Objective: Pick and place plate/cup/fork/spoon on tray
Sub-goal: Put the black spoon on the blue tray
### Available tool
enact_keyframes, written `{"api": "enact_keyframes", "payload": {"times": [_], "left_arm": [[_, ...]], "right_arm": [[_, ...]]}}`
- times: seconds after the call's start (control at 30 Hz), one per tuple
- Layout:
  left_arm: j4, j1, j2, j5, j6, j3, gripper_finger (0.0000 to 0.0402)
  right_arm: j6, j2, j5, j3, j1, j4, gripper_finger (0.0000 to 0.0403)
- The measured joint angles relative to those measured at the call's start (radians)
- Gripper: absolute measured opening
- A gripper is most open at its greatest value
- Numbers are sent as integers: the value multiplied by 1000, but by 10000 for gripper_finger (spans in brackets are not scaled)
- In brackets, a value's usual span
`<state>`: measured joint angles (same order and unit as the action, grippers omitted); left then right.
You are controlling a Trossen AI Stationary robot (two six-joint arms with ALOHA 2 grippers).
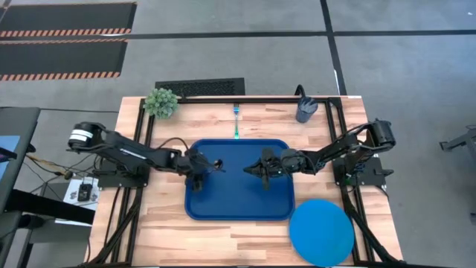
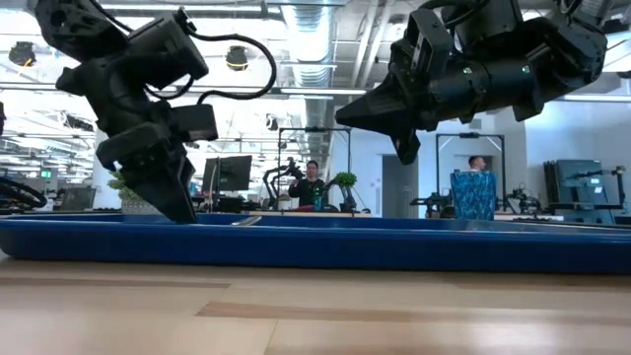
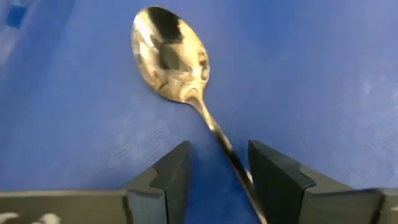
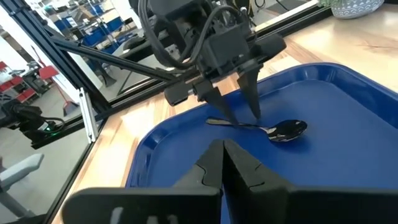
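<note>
The left gripper (image 3: 217,171) has its fingers (image 3: 171,180) spread apart, one on each side of the spoon's handle, with a gap visible between each pad and the thin stem, so nothing is clamped. The spoon (image 3: 177,65) lies flat on the floor of the tray (image 1: 238,205), its shiny bowl pointing away from the left wrist and toward the tray's middle. From the right wrist view the same left gripper (image 4: 239,106) stands tips-down over the spoon (image 4: 273,129), fingertips at the tray floor on the tray's left half.

The right gripper (image 4: 222,163) has its fingers pressed together into a single point, empty. In the high view it (image 1: 262,170) hangs over the tray's right half, facing the left gripper (image 1: 201,167); the low view shows it (image 2: 404,138) raised clear above the tray (image 2: 315,247) while the left gripper (image 2: 177,202) reaches down to it.

The plate (image 1: 321,232) sits on the counter (image 1: 163,234) just off the tray's near right corner. The fork (image 1: 236,121) lies on the counter beyond the tray's far edge, its handle end near the rim. The cup (image 1: 306,109) stands at the far right of the counter, well apart from the tray. A small green plant (image 1: 161,102) sits at the far left corner.
</note>
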<state>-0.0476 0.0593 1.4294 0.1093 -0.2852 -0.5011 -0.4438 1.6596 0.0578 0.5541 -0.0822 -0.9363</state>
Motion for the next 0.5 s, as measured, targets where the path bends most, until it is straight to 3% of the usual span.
{"api": "enact_keyframes", "payload": {"times": [0.5], "left_arm": [[81, 0, 19, 4, 34, 1, 6]], "right_arm": [[0, 0, 13, 0, -1, 1, 22]]}}
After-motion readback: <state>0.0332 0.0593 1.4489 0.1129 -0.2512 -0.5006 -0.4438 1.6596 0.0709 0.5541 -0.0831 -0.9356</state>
